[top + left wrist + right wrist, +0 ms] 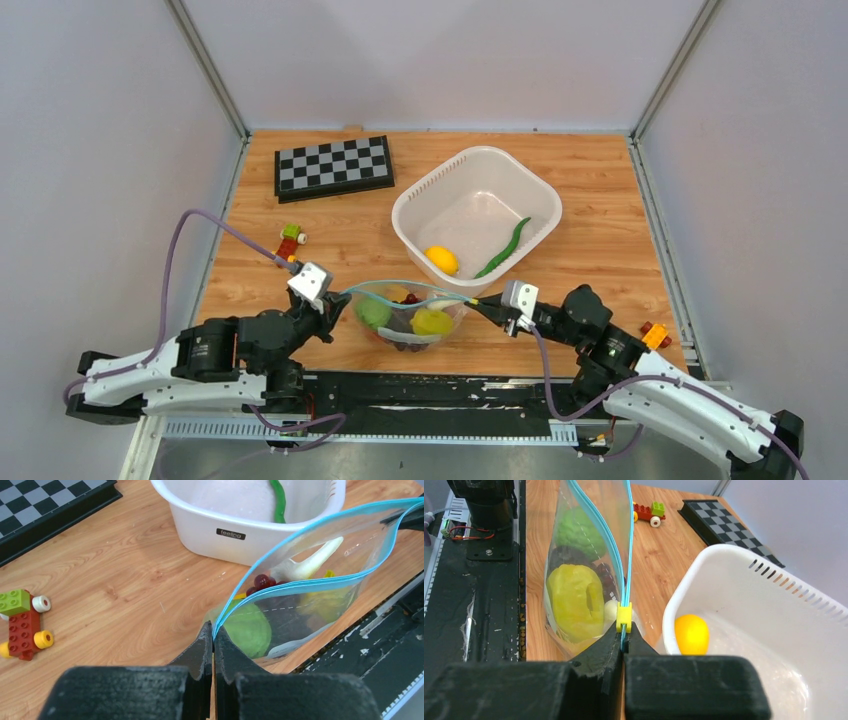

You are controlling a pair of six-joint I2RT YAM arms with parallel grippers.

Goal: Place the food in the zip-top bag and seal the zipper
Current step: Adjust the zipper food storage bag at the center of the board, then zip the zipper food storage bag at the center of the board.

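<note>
The clear zip-top bag (410, 320) hangs between my two grippers near the table's front edge, its teal zipper (405, 297) bowed open. Inside are a green fruit (250, 627), purple grapes (261, 581) and a yellow piece (571, 600). My left gripper (338, 298) is shut on the zipper's left end (214, 636). My right gripper (480, 302) is shut on the zipper's right end, just behind the yellow slider (624, 618). A yellow lemon (442, 260) and a green chili (505, 248) lie in the white basket (420, 195).
The white perforated basket stands right behind the bag. A checkerboard (333, 166) lies at the back left. A toy block car (290, 241) sits left of the bag. A small red and yellow block (655, 335) lies beside the right arm.
</note>
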